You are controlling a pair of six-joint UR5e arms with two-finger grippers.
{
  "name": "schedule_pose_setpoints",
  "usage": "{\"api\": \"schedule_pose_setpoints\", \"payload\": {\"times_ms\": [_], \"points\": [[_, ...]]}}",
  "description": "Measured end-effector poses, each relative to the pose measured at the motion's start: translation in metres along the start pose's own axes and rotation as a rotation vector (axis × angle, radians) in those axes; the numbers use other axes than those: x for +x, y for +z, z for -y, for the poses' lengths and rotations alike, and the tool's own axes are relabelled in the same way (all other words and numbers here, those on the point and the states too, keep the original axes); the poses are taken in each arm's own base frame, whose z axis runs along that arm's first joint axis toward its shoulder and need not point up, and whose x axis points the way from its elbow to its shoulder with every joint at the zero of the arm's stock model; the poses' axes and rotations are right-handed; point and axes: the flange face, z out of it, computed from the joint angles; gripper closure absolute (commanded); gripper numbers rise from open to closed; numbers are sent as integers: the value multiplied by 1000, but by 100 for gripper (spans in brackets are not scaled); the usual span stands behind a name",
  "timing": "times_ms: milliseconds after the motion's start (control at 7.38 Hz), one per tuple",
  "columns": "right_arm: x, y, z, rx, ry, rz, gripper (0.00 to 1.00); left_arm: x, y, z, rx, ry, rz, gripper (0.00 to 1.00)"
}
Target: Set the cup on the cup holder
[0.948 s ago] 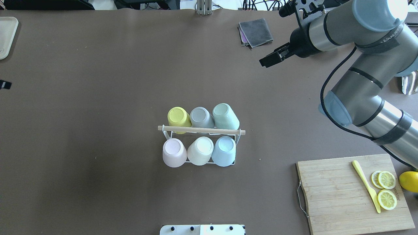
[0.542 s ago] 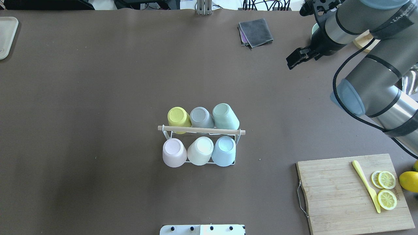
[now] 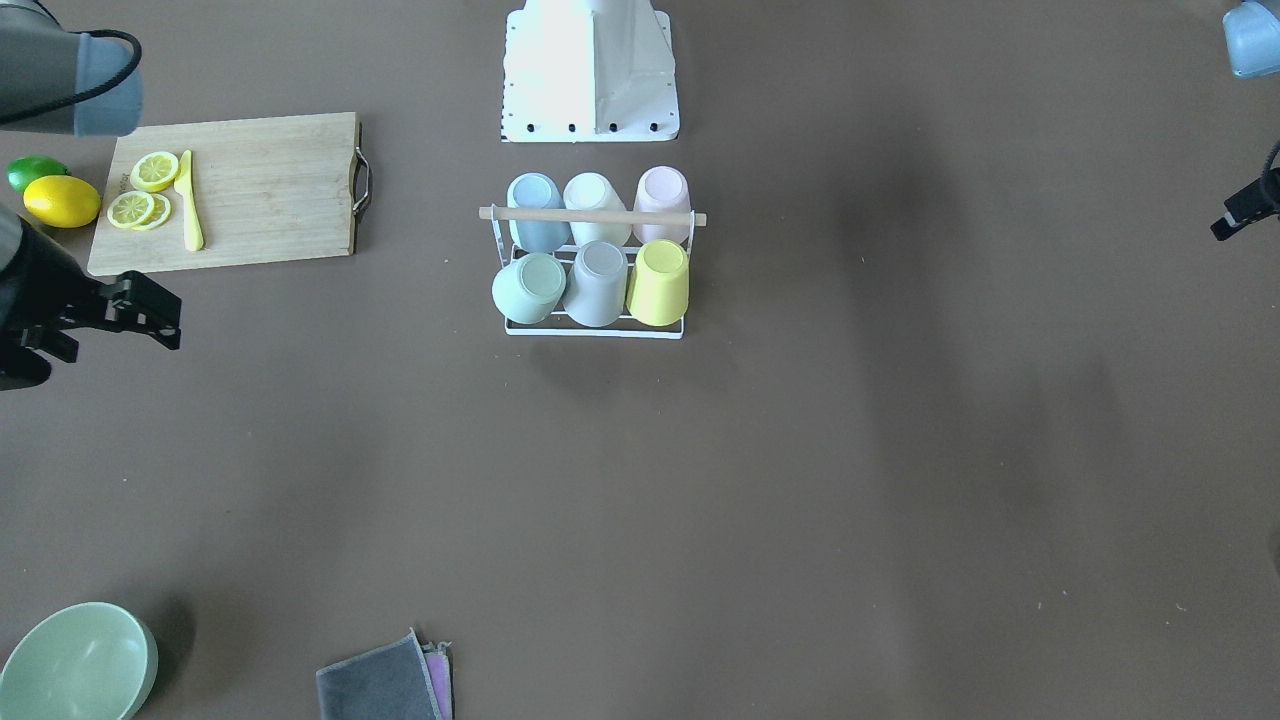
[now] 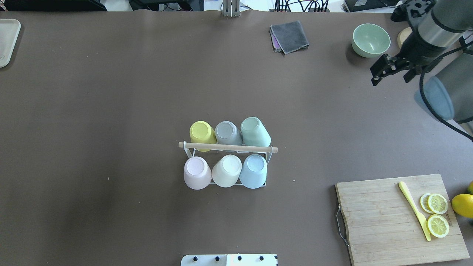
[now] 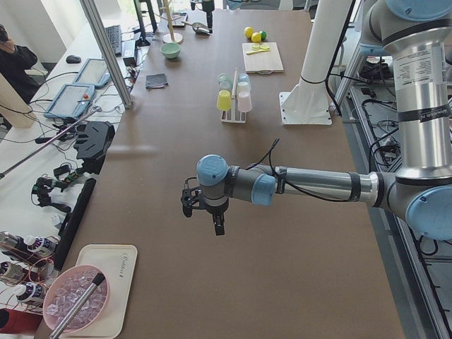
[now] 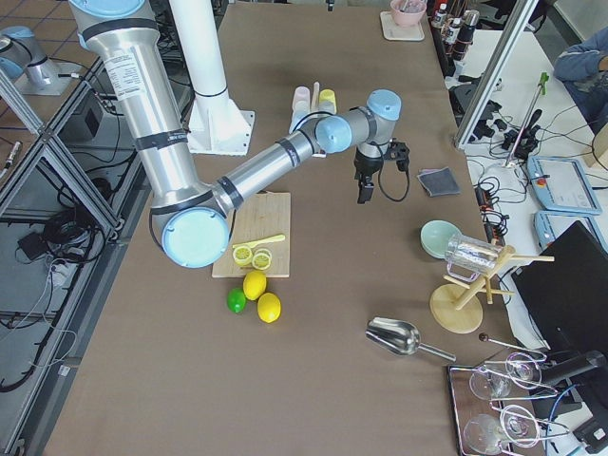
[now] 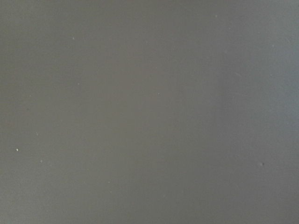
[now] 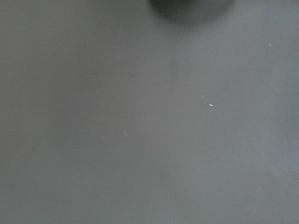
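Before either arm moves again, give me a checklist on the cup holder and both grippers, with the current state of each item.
1. Free peg on the cup holder: not ok; all six places carry an upturned cup, three per row.
2. Cups seated: ok as far as can be seen; the mint cup leans outward.
3. Right gripper empty: ok; it holds nothing, and its jaws look apart.
4. Right gripper away from the holder: ok; it hangs beside the green bowl.
5. Left gripper away from the holder: ok; it is over bare table. Open or shut: open.
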Motion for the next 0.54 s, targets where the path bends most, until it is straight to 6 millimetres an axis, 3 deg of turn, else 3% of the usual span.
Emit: {"api": "schedule_pose_setpoints", "payload": {"times_ms": [271,542], "points": [[81,10,-30,-34,123,-22,0,-21,2,-6,-6,-26,18,2],[175,19,-69,-71,176,-30,0,-52,10,-11,-20,17,42,2]]}}
